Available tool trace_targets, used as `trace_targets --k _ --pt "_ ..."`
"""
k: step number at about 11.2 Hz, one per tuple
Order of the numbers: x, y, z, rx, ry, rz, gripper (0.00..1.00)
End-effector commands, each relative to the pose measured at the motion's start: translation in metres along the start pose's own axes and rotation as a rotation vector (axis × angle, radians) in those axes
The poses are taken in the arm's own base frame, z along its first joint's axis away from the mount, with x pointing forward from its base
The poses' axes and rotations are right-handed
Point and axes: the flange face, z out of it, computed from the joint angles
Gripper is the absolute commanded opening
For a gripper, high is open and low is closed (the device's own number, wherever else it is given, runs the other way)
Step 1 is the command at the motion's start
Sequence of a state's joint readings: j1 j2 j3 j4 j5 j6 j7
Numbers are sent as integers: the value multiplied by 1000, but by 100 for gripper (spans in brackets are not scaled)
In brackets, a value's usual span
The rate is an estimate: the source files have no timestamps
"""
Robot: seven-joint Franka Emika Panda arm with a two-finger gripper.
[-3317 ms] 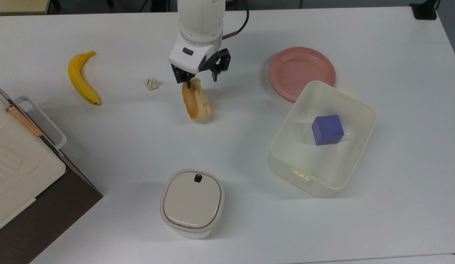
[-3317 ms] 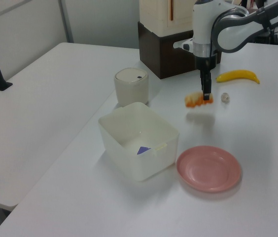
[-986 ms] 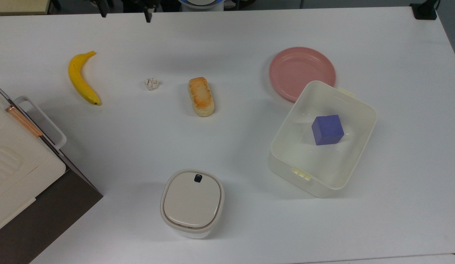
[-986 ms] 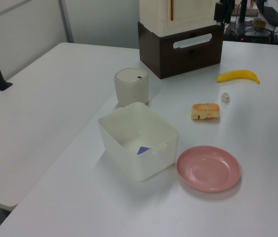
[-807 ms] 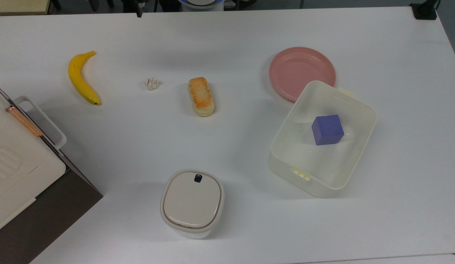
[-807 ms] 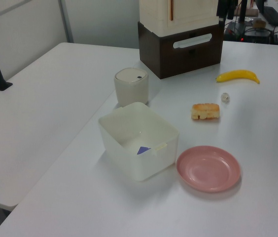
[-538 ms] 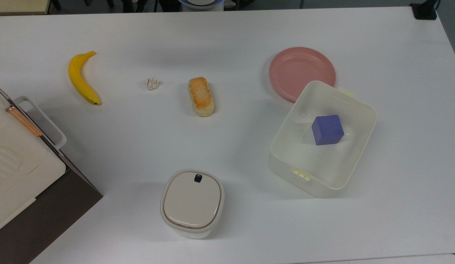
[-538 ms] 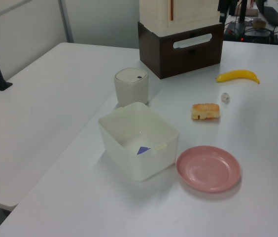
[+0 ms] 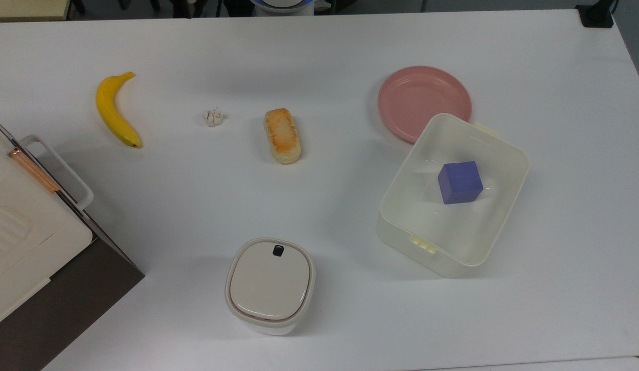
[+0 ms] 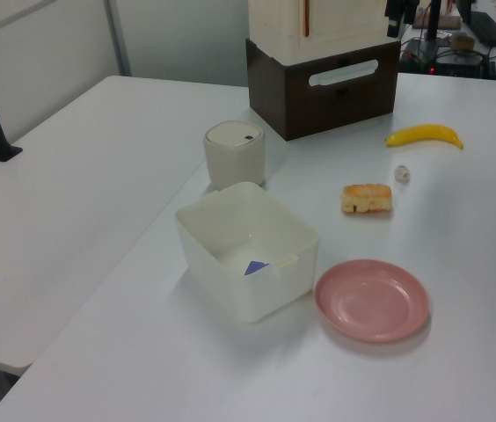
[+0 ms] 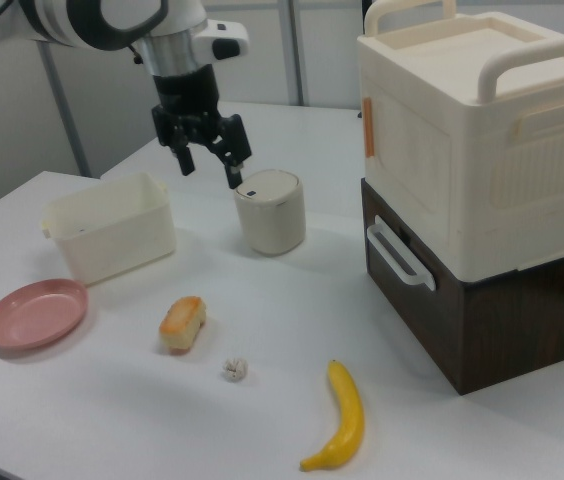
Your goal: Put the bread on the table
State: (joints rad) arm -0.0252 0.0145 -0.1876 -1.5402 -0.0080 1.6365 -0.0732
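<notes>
I'm seeing the bread (image 9: 282, 135) lying flat on the table (image 9: 195, 196), between the whitish wad (image 9: 213, 118) and pink plate (image 9: 425, 102) | long axis running top to bottom in the top view, toasted face up | gripper (image 11: 207, 153) hovering high, fingers spread, holding nothing | banana (image 9: 115, 110) well apart.

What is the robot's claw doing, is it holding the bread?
Gripper: open, holding nothing, raised above the table. The bread lies flat on the table, apart from it.
</notes>
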Motion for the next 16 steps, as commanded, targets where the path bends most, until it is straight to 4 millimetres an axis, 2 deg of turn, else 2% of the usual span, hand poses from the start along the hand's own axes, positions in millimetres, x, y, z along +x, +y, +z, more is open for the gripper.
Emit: trace_targets --k 1,3,6,16 --pt "-5 -47 -3 27 -23 -92 100" --pt "-5 -64 -1 29 -26 -115 100" --pt "-4 -77 0 32 -23 -135 100" --pt "-7 -83 -2 36 -26 -143 100"
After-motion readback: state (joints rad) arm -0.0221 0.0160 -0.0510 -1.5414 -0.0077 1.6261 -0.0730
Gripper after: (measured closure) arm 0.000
